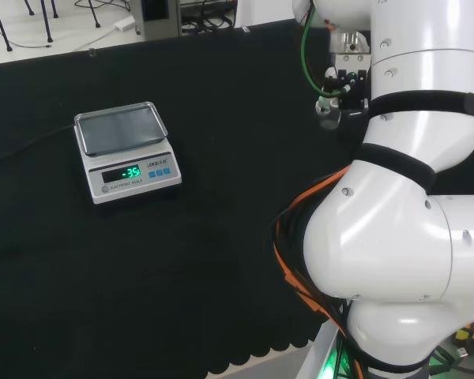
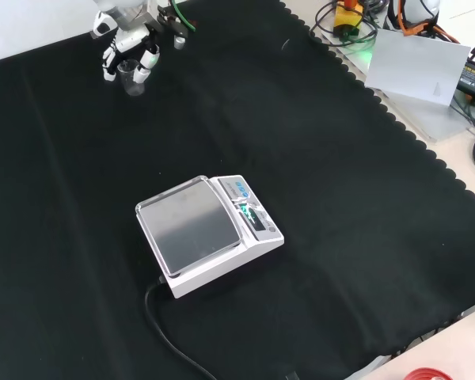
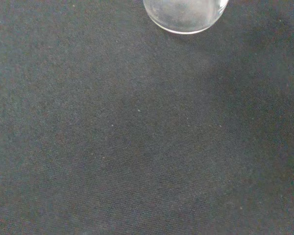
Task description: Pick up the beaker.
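Scale [image 2: 210, 233] (display lit) on black cloth [image 2: 348, 198]

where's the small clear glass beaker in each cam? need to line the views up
Head view: at upper right, in the hand's fingers, just left of the white arm links.
Front view: small clear glass beaker at top left, between the black and white hand's fingers.
Wrist view: its round base against the black cloth.
Shared landmark: the white electronic scale with a steel pan, head and front views.
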Available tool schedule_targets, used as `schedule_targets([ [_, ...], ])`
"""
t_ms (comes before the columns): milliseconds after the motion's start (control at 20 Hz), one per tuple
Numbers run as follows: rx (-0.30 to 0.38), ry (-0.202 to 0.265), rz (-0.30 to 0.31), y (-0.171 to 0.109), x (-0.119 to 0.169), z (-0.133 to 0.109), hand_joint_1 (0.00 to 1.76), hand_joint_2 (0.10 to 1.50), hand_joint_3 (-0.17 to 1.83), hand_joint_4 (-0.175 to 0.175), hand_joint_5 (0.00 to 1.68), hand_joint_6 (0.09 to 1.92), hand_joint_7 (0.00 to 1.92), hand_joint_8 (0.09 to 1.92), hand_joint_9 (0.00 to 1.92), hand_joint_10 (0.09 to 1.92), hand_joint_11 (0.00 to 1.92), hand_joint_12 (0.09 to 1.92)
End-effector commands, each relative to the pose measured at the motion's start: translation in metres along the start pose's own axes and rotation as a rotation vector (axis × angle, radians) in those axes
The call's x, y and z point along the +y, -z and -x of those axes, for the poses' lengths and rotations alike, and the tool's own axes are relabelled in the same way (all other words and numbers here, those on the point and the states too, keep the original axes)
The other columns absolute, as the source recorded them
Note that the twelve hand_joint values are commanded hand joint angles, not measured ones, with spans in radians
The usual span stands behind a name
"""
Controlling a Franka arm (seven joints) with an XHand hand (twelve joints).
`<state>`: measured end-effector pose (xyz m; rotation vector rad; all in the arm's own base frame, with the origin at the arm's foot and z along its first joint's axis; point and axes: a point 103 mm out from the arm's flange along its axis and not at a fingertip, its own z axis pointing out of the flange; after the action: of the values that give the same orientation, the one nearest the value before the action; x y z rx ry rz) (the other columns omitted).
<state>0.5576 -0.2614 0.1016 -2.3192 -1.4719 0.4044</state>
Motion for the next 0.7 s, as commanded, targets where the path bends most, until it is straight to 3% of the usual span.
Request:
schedule_targets([
  [50, 0.003, 0.010, 0.019, 0.001, 0.000, -0.005, 1.04, 1.25, -0.17, -0.128, 0.46, 0.77, 0.30, 0.77, 0.73, 0.73, 0.65, 1.21],
  [350, -0.001, 0.014, 0.048, 0.004, -0.003, -0.004, 1.08, 1.31, -0.17, -0.169, 0.59, 0.98, 0.49, 0.84, 0.81, 0.72, 0.77, 1.14],
  [500, -0.012, 0.020, 0.059, 0.009, -0.006, -0.005, 1.06, 1.31, -0.06, -0.175, 0.66, 1.37, 0.54, 0.91, 0.83, 0.77, 0.81, 1.13],
  [700, -0.045, 0.026, 0.056, 0.016, -0.010, -0.008, 1.06, 1.30, -0.03, -0.175, 0.68, 1.44, 0.59, 0.95, 0.84, 0.80, 0.83, 1.12],
])
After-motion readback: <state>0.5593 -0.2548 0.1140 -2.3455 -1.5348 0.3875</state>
